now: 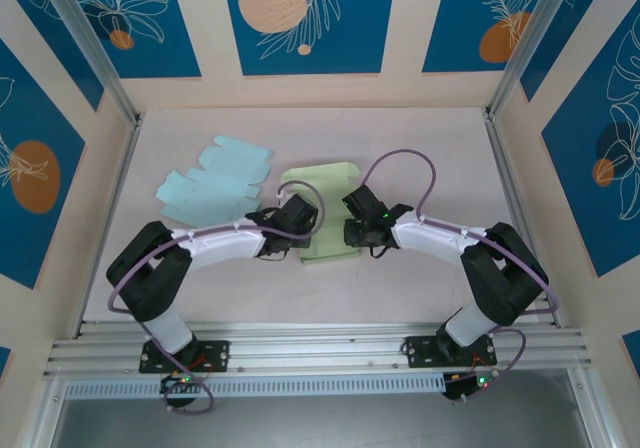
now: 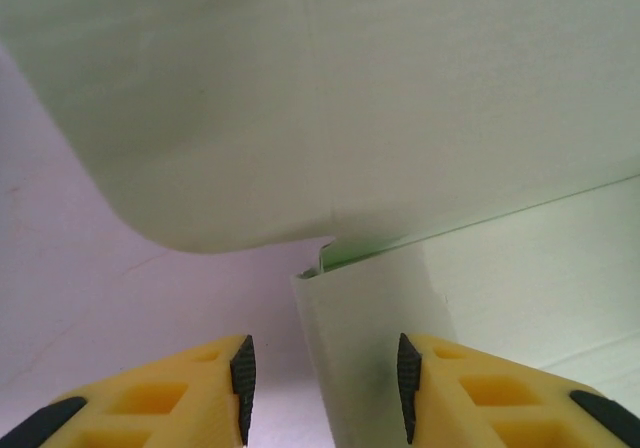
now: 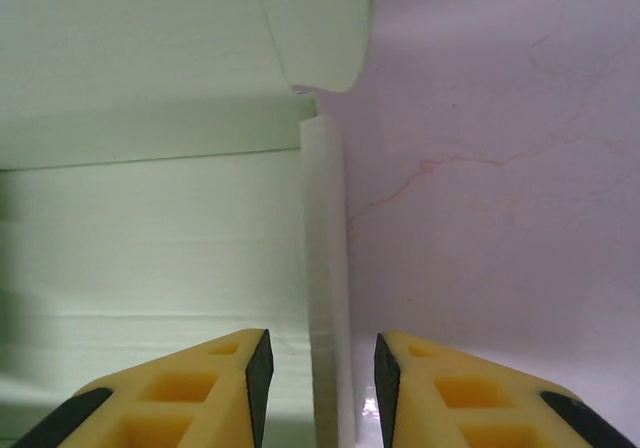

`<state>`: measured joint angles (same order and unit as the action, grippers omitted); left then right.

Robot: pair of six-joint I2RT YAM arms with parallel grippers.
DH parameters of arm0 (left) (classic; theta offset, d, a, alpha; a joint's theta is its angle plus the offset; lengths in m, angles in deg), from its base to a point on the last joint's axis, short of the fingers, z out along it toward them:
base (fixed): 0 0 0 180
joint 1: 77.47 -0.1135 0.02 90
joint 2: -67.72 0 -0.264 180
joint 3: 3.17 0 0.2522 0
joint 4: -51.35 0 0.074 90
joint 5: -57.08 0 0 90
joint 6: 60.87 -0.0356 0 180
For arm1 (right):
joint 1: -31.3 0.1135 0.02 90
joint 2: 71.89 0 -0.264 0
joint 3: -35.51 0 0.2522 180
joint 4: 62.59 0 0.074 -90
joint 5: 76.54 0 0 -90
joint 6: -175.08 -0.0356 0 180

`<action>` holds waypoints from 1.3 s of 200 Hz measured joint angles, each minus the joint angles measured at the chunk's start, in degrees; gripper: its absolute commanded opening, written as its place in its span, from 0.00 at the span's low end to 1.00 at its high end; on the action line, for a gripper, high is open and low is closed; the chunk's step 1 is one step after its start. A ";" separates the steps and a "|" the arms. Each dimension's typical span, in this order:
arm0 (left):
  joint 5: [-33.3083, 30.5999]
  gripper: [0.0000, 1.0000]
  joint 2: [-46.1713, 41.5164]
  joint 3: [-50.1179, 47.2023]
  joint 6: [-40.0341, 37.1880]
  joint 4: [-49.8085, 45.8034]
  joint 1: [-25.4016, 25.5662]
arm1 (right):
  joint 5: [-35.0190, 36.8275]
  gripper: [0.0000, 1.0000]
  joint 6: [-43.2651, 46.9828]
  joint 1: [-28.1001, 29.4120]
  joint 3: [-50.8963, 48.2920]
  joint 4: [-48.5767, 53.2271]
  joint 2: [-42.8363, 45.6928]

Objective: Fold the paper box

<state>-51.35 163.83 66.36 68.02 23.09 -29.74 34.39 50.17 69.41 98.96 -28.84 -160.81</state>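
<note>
Here's the green paper box (image 1: 325, 193), lying mostly flat in the middle of the worktop (image 1: 440, 288), its long side running away from the arm bases. Both arms have it bracketed: the left claw (image 2: 322, 388) is at the box's left edge, the right claw (image 3: 320, 383) at its right edge, each about equally close.

Look at the right side first. A thin raised side wall (image 3: 325, 268) stands on the box's right edge and runs straight away from the claw, right down the gap. The pads are apart, one over the box floor and one over bare worktop, with a sliver of daylight either side. Nothing is clamped.

On the box's left, the jaws are also apart and straddle the near corner panel (image 2: 370, 318), with a rounded flap (image 2: 300, 98) just beyond it.

My call: the right arm is better lined up to pinch. Spare blue blanks (image 1: 215, 183) sit well left of the box.
</note>
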 measured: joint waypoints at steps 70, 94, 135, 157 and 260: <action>-3.08 0.18 4.44 2.49 0.22 -3.28 0.90 | -1.77 0.32 -0.20 0.00 -0.96 -2.71 -0.13; -4.96 0.11 6.01 4.74 -0.02 -5.53 1.18 | -2.43 0.32 -0.24 0.00 -1.09 -3.06 -0.17; -8.94 0.06 8.74 8.31 -0.50 -9.68 2.08 | -3.06 0.31 -0.96 0.15 -1.11 -4.20 -0.92; -11.26 0.08 10.03 9.81 -1.22 -11.67 2.45 | -3.15 0.31 -1.49 0.57 -1.11 -4.87 -1.57; -19.15 0.04 12.87 11.80 -1.79 -16.65 3.04 | -2.69 0.30 -3.87 1.90 1.64 -6.47 -5.57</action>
<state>-70.50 176.71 78.16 66.23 6.43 -26.70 31.70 46.30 71.31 100.60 -35.31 -166.38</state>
